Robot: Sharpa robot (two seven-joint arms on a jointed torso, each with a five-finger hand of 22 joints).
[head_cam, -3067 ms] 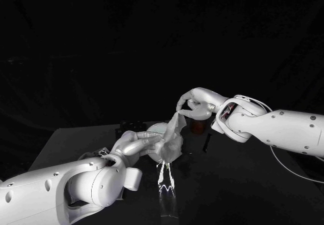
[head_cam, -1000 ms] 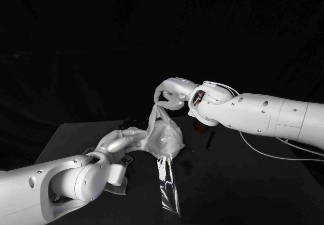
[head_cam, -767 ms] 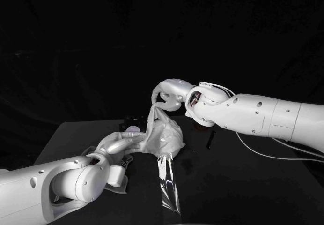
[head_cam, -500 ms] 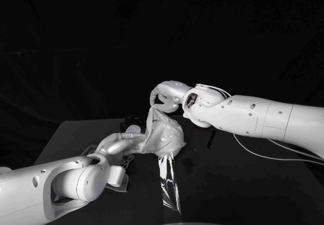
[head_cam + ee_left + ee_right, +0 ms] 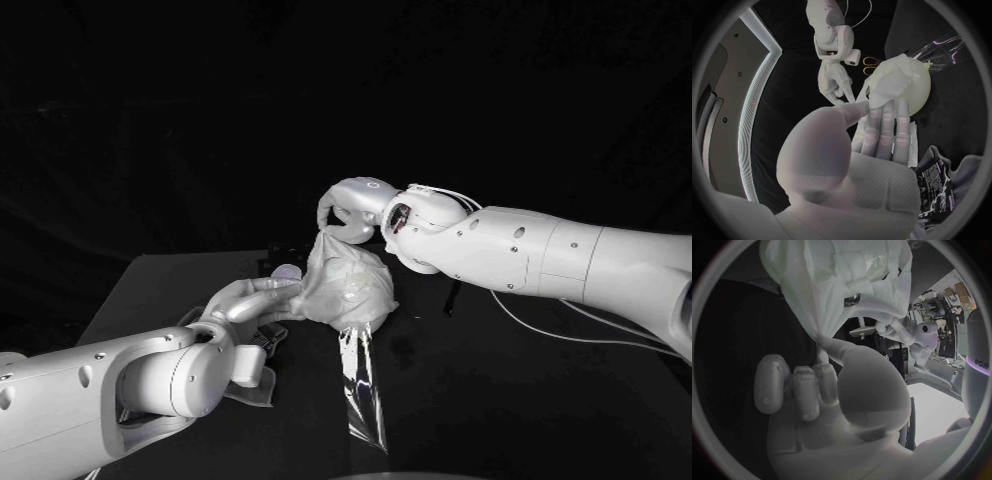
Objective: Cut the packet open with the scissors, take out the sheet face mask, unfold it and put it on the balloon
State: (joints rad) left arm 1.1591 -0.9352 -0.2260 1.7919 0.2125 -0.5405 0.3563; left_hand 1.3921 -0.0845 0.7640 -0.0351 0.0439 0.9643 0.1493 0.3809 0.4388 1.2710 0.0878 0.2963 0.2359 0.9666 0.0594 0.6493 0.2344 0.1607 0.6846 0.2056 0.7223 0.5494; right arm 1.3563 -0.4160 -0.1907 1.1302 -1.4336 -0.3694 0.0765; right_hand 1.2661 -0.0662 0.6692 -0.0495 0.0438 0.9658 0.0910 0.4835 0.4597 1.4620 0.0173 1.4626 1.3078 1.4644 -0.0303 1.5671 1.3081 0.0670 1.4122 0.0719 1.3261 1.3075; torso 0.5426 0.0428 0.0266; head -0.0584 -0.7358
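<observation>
Already unpacked, the sheet face mask (image 5: 353, 290) half-covered the balloon (image 5: 921, 93), pinched by my left robot hand (image 5: 257, 300) and right robot hand (image 5: 351, 208); smoothing remained.

Right hand (image 5: 351, 212) lowered, shifted leftward with sheet face mask (image 5: 349, 285) corner; mask spread wider at left hand (image 5: 254, 298).

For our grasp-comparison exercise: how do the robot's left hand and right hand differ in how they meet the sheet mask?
The right hand pinches the sheet mask at its top, from above, fingers curled; the left hand holds its side, lower down, fingers stretched out. Both are silver and touch the mask.
</observation>
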